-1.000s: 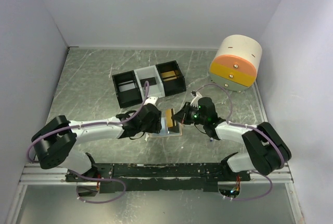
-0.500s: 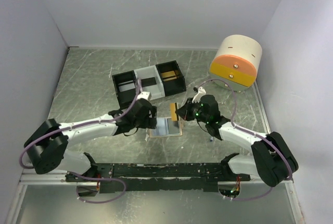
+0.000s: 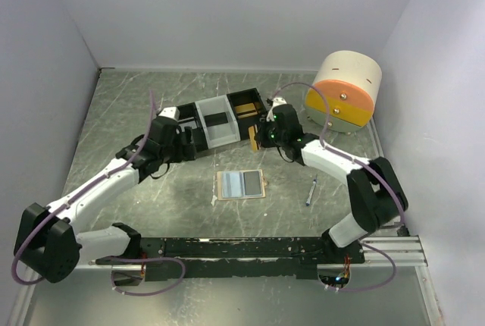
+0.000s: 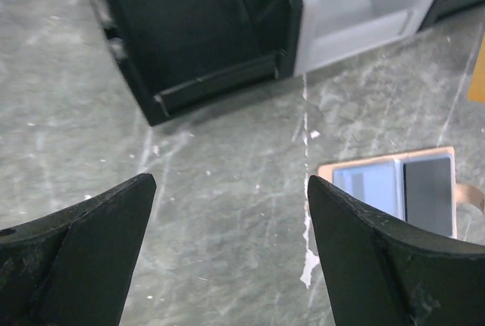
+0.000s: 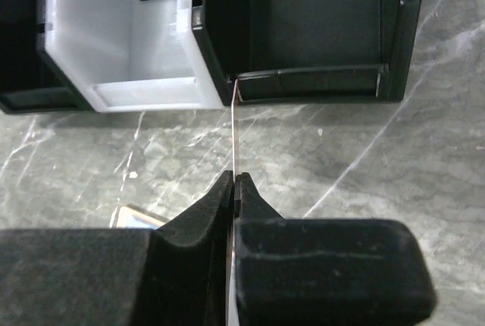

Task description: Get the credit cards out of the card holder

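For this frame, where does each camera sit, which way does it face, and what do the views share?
Top external: fixed above and behind the bases, looking down on the grey marbled table; both whole arms show, left claw and right claw included.
Left wrist: on the left arm, facing down past its open fingers at the black-and-white three-compartment tray and open tan card holder.
Right wrist: on the right arm, facing the tray along its shut claw, which pinches a thin gold card edge-on.
Shared: every view shows tray and card holder.
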Controlling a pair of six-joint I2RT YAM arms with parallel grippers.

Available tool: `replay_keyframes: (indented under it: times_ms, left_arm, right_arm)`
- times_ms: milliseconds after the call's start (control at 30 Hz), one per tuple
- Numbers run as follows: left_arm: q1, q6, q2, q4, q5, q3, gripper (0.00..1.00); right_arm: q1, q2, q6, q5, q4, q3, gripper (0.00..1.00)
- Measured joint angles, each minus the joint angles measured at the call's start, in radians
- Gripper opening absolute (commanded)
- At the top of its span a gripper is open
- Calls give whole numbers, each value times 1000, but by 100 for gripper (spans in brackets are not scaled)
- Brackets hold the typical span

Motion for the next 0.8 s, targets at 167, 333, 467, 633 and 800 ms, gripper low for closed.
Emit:
replay_keyframes:
  times_ms: [167, 333, 467, 633, 800]
  left_arm:
    - [43, 41, -31, -75, -3, 61, 96]
    - [43, 93, -55, -101, -14, 108, 95]
    - [43, 130, -59, -144, -44, 109, 94]
    - [43, 173, -61, -171, -70, 109, 93]
    - [43, 185, -80, -185, -100, 106, 92]
  right_arm:
    - [0, 118, -43, -6, -103, 137, 0]
    - [0, 159, -77, 1, -159, 219, 0]
    - [-5, 184, -106, 29, -180, 275, 0]
    - [-29, 258, -144, 66, -177, 365, 0]
    - [-36, 348, -170, 85, -155, 437, 0]
